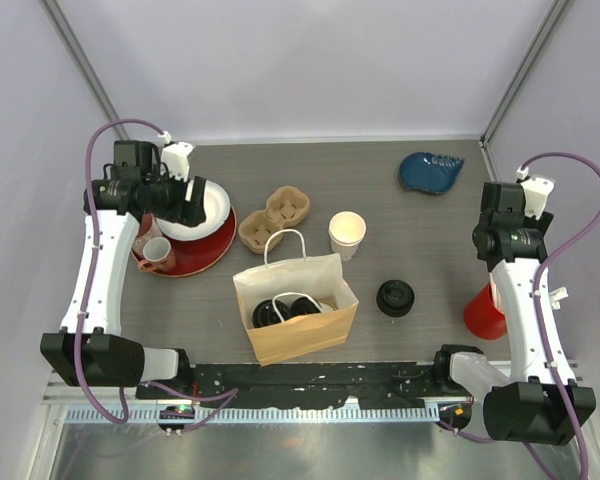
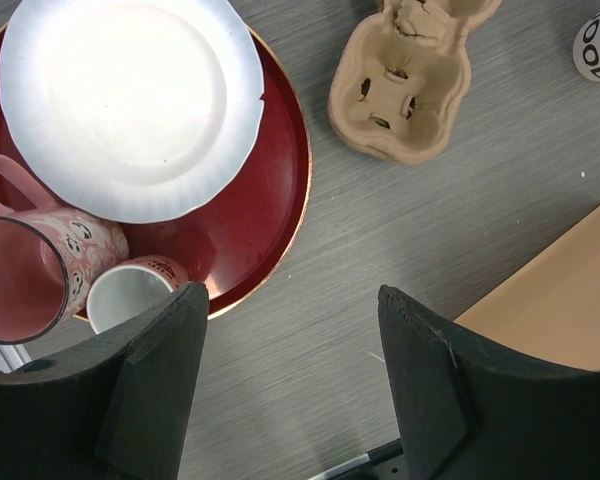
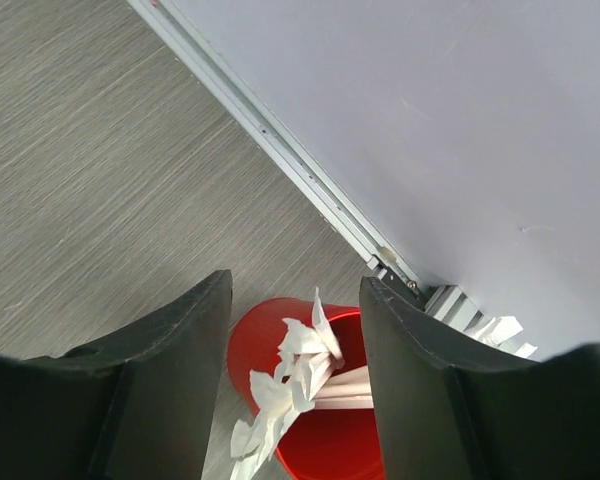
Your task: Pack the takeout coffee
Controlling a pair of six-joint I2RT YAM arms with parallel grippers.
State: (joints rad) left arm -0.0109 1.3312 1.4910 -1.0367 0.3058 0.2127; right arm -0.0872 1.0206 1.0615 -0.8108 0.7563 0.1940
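Two round black lids (image 1: 270,312) (image 1: 305,305) show inside the open brown paper bag (image 1: 310,335) at the table's front middle; they look like the lidded takeout cups, their white bodies hidden by the bag. The bag's edge also shows in the left wrist view (image 2: 555,290). My left gripper (image 1: 195,200) (image 2: 292,300) is open and empty, above the table beside the red plate (image 2: 280,180). My right gripper (image 1: 502,205) (image 3: 295,290) is open and empty, above a red cup (image 3: 320,440) by the right wall.
A lidless white paper cup (image 1: 347,235) stands behind the bag. A stack of black lids (image 1: 395,298) lies right of it. A cardboard cup carrier (image 1: 275,218) (image 2: 405,80), a white paper plate (image 2: 130,100), pink mugs (image 2: 30,270) and a blue object (image 1: 432,172) are further back. The red cup holds wrapped straws (image 3: 300,380).
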